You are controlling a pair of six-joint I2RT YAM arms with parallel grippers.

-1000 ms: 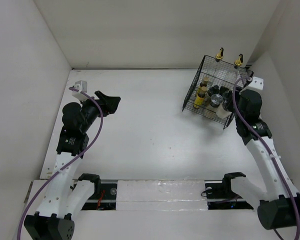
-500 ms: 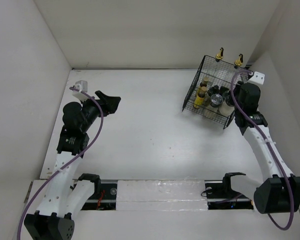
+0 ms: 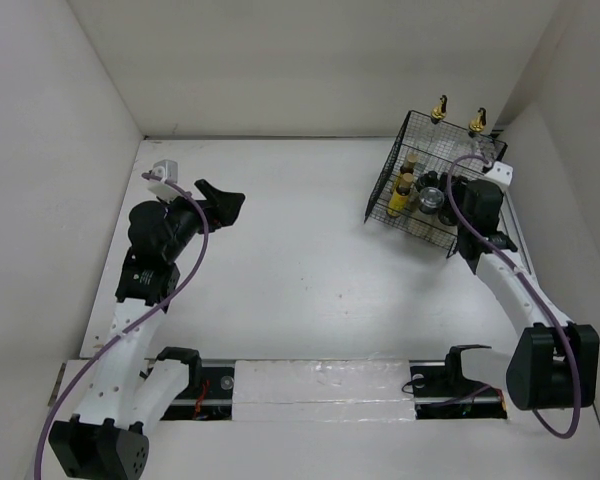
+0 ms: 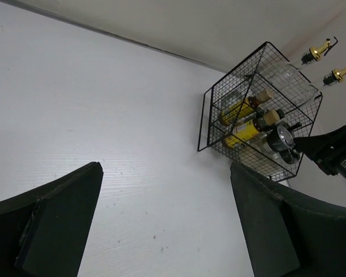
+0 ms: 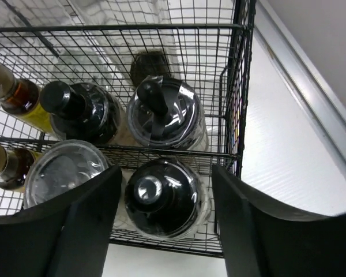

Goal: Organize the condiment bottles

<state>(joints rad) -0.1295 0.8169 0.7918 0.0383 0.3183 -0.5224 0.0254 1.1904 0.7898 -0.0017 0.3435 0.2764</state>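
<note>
Right gripper (image 5: 167, 171) hangs parted astride a squat jar (image 5: 161, 199) with a glossy dark lid; left gripper (image 4: 165, 167) gapes empty. Condiment bottles (image 4: 240, 108) crowd the black wire basket (image 3: 385, 196) at the bench's (image 3: 300, 250) far right corner, half hidden by mesh.

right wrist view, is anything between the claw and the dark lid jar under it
Nothing visible covers the jar: its dark lid shows bare between the open fingers of the right claw. Wires of the basket run close on its near and far sides, so the fingers would probably have to drop between them.
</note>
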